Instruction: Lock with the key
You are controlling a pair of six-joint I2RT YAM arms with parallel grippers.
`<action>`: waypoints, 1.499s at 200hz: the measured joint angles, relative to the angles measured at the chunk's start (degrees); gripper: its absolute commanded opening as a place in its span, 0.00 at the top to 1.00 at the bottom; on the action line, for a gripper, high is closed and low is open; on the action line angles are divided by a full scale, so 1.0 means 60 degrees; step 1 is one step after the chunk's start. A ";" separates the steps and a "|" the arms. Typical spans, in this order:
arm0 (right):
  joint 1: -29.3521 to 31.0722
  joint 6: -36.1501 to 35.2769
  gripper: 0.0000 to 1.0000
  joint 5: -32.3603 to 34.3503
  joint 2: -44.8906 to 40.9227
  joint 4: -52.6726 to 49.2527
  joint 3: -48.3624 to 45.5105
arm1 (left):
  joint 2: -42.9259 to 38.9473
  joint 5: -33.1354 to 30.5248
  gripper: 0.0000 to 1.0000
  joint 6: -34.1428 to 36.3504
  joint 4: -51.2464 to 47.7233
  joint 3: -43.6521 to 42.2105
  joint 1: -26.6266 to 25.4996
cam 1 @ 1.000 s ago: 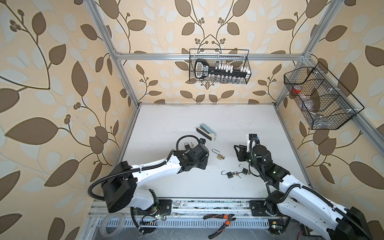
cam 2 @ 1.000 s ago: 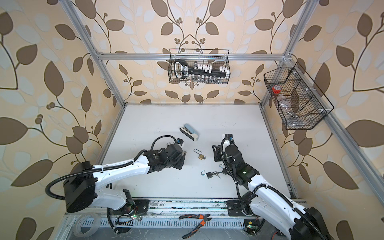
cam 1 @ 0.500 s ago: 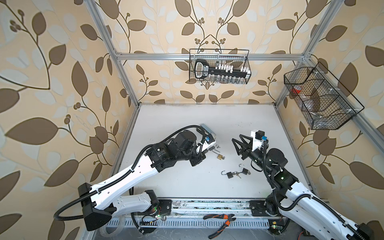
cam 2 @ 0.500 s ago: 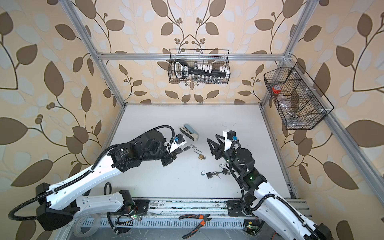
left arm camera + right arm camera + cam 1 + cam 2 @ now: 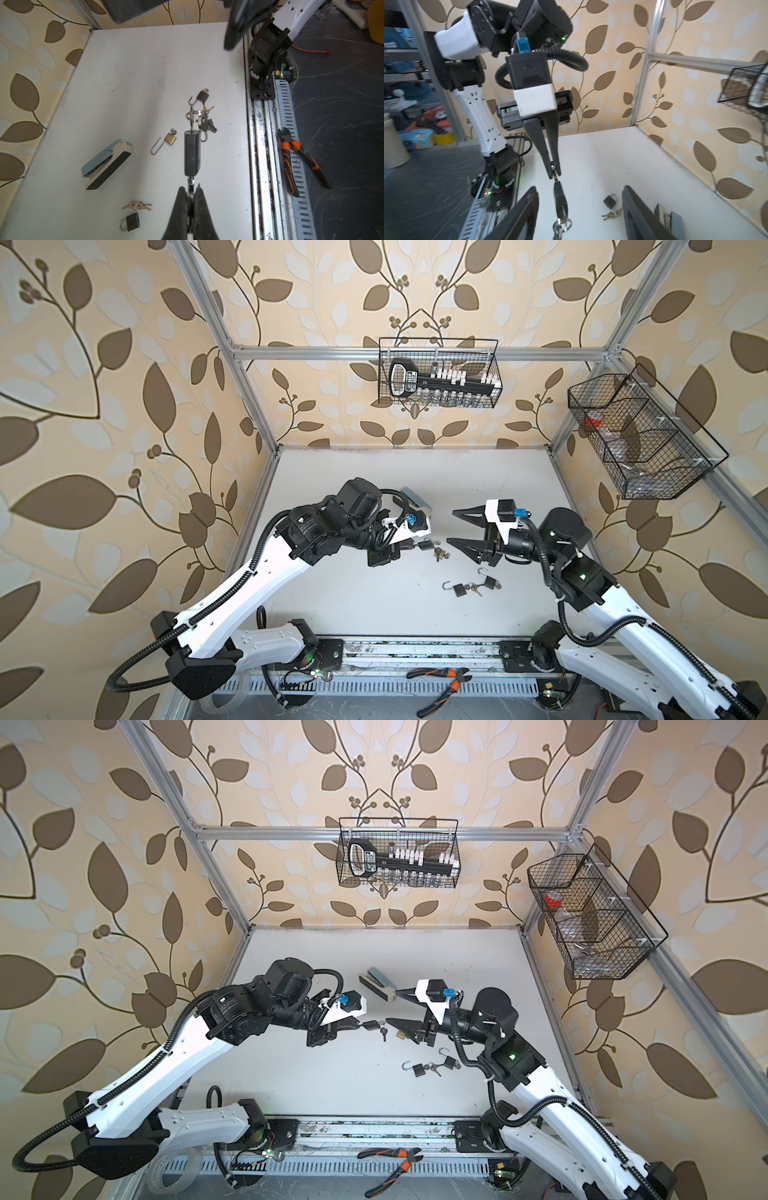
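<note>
My left gripper (image 5: 413, 546) (image 5: 191, 193) is shut on the shackle of a small black padlock (image 5: 424, 545) (image 5: 192, 153) and holds it in the air above the table. A key on a ring (image 5: 197, 118) (image 5: 562, 224) sticks out of the lock's far end, with more keys dangling from the ring. Facing it, my right gripper (image 5: 451, 526) (image 5: 579, 188) is open wide. In the right wrist view the padlock (image 5: 560, 197) lies between its fingers without touching them.
On the white table lie a brass padlock (image 5: 170, 138), two open black padlocks (image 5: 459, 588) (image 5: 489, 581), a closed black padlock (image 5: 132, 222) with loose keys (image 5: 137, 205), and a stapler (image 5: 108, 163). Orange pliers (image 5: 440, 686) lie beyond the front rail.
Both arms have risen from the table. The left one has carried the padlock up toward the middle. The right gripper has opened and swung round to face it.
</note>
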 measured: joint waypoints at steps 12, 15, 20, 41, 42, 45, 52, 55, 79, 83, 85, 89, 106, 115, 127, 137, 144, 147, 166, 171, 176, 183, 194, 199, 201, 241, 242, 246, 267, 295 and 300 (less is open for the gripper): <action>0.0244 -0.0324 0.36 -0.0204 0.0295 -0.0492 0.0182 | 0.0146 0.0080 1.00 0.0084 -0.0146 0.0091 0.0000; 0.0291 -0.0397 0.36 -0.0237 0.0361 -0.0594 0.0226 | 0.0175 0.0091 1.00 0.0106 -0.0175 0.0109 0.0000; 0.0386 -0.0510 0.36 -0.0288 0.0477 -0.0805 0.0317 | 0.0219 0.0098 1.00 0.0142 -0.0219 0.0135 0.0000; 0.0703 -0.0911 0.37 -0.0288 0.0965 -0.1494 0.0714 | 0.0335 0.0102 1.00 0.0251 -0.0401 0.0229 0.0000; 0.0710 -0.0922 0.37 -0.0284 0.0980 -0.1504 0.0725 | 0.0339 0.0102 1.00 0.0255 -0.0412 0.0237 0.0000; 0.0743 -0.0969 0.37 -0.0259 0.1053 -0.1588 0.0776 | 0.0350 0.0102 1.00 0.0259 -0.0426 0.0251 0.0000; 0.0790 -0.1038 0.38 -0.0189 0.1173 -0.1763 0.0867 | 0.0361 0.0102 1.00 0.0273 -0.0452 0.0280 0.0000; 0.0798 -0.1053 0.38 -0.0149 0.1217 -0.1810 0.0889 | 0.0361 0.0102 1.00 0.0277 -0.0452 0.0288 0.0000; 0.0805 -0.1140 0.42 0.0186 0.1508 -0.2204 0.0991 | 0.0361 0.0102 1.00 0.0317 -0.0503 0.0386 0.0000; 0.0805 -0.1151 0.43 0.0244 0.1559 -0.2269 0.1005 | 0.0361 0.0102 1.00 0.0331 -0.0506 0.0408 0.0000; 0.0805 -0.1158 0.44 0.0255 0.1581 -0.2288 0.1009 | 0.0361 0.0102 1.00 0.0339 -0.0506 0.0415 0.0000; 0.0805 -0.1158 0.45 0.0288 0.1632 -0.2342 0.1020 | 0.0361 0.0102 1.00 0.0346 -0.0506 0.0426 0.0000; 0.0907 -0.1177 0.53 0.0357 0.1829 -0.2543 0.1045 | 0.0368 0.0098 1.00 0.0390 -0.0514 0.0474 0.0000; 0.0951 -0.1180 0.56 0.0350 0.1894 -0.2637 0.1056 | 0.0379 0.0102 1.00 0.0419 -0.0517 0.0499 0.0000; 0.0994 -0.1191 0.58 0.0313 0.1927 -0.2728 0.1056 | 0.0393 0.0102 1.00 0.0444 -0.0528 0.0539 0.0000; 0.1002 -0.1206 0.59 0.0255 0.1934 -0.2779 0.1064 | 0.0412 0.0102 1.00 0.0459 -0.0532 0.0579 0.0000; 0.0998 -0.1206 0.61 0.0208 0.1934 -0.2787 0.1067 | 0.0430 0.0102 1.00 0.0466 -0.0532 0.0586 0.0000; 0.1002 -0.1195 0.61 0.0186 0.1934 -0.2787 0.1071 | 0.0433 0.0102 1.00 0.0474 -0.0532 0.0586 0.0000; 0.1002 -0.1169 0.61 0.0069 0.1934 -0.2769 0.1075 | 0.0484 0.0098 1.00 0.0484 -0.0590 0.0586 0.0000; 0.0998 -0.1166 0.60 0.0051 0.1934 -0.2761 0.1075 | 0.0495 0.0098 1.00 0.0484 -0.0608 0.0586 0.0000; 0.0998 -0.1140 0.60 0.0033 0.1934 -0.2758 0.1075 | 0.0503 0.0098 1.00 0.0484 -0.0623 0.0586 0.0000; 0.0998 -0.1129 0.60 0.0022 0.1934 -0.2743 0.1075 | 0.0503 0.0098 1.00 0.0484 -0.0641 0.0586 0.0000; 0.0998 -0.1060 0.60 0.0022 0.1934 -0.2703 0.1075 | 0.0503 0.0098 1.00 0.0484 -0.0667 0.0586 0.0000; 0.1002 -0.1053 0.60 0.0025 0.1934 -0.2685 0.1075 | 0.0503 0.0102 1.00 0.0484 -0.0670 0.0586 0.0000; 0.0998 -0.1031 0.60 0.0022 0.1934 -0.2677 0.1075 | 0.0503 0.0098 1.00 0.0484 -0.0670 0.0586 0.0000; 0.1002 -0.0860 0.72 0.0025 0.1934 -0.2543 0.1075 | 0.0503 0.0098 1.00 0.0488 -0.0670 0.0586 0.0000; 0.0998 -0.0834 0.72 0.0022 0.1934 -0.2543 0.1075 | 0.0503 0.0098 1.00 0.0488 -0.0670 0.0586 0.0000; 0.1002 -0.0852 0.74 0.0022 0.1934 -0.2535 0.1075 | 0.0503 0.0098 1.00 0.0488 -0.0670 0.0586 0.0000; 0.0998 -0.0758 0.82 0.0018 0.1934 -0.2524 0.1075 | 0.0503 0.0098 1.00 0.0488 -0.0674 0.0586 0.0000; 0.0998 -0.0674 0.94 0.0033 0.1931 -0.2543 0.1071 | 0.0499 0.0098 1.00 0.0488 -0.0688 0.0586 0.0000; 0.0998 -0.0692 0.97 0.0029 0.1927 -0.2539 0.1071 | 0.0499 0.0098 1.00 0.0484 -0.0688 0.0586 0.0000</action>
